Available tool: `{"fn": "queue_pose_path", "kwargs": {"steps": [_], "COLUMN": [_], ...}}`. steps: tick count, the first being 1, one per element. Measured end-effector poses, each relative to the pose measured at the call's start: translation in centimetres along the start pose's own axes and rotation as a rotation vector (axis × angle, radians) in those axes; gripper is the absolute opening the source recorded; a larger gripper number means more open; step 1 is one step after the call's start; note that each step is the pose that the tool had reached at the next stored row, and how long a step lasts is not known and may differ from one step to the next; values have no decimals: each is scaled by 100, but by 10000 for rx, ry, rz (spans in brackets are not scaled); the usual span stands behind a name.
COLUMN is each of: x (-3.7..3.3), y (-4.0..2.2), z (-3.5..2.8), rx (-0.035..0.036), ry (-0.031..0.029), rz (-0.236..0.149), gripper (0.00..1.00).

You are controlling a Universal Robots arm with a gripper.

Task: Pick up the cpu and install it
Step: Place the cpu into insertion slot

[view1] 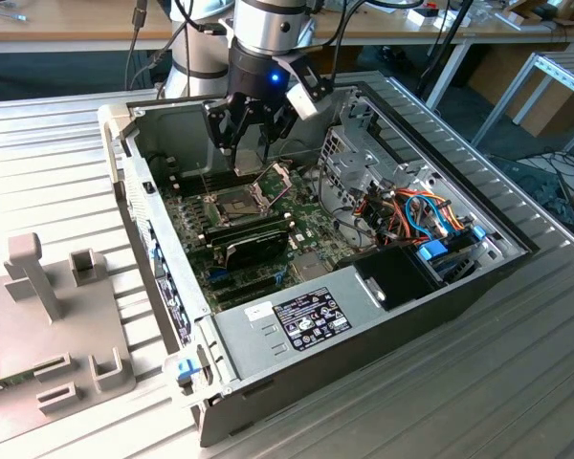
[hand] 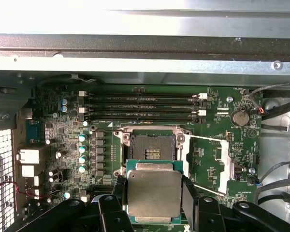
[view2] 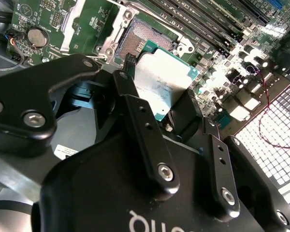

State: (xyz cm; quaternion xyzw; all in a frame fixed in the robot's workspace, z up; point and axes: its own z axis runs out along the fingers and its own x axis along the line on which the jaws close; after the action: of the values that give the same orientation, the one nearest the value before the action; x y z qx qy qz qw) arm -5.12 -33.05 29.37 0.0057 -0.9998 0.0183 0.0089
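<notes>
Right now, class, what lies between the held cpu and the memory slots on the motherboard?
In the first wrist view, the open, empty socket lies between the cpu, clamped in the gripper, and the memory slots.

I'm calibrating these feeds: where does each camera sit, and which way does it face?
Exterior view: off the arm, above the open computer case, looking down in; arm and gripper show.
First wrist view: on the arm, squarely facing the cpu and socket; fingertips show.
Second wrist view: on the arm, slanting along the gripper body.
Shared: both wrist views show the gripped cpu.
</notes>
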Motion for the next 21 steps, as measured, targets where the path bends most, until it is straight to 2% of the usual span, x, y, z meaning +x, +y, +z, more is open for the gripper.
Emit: {"fn": "queue_pose_path", "kwargs": {"steps": [9,14,16,20,21], "x": [0,0,0,0,0], "y": [2,2,2,2,2], "z": [0,1,3,6,7], "rx": [-1,-14,-26,-40,-44], "ry": [1,30,53,80,91], "rz": [44,809,1446,2193,2491], "gripper": [55,55,55,55,55]}}
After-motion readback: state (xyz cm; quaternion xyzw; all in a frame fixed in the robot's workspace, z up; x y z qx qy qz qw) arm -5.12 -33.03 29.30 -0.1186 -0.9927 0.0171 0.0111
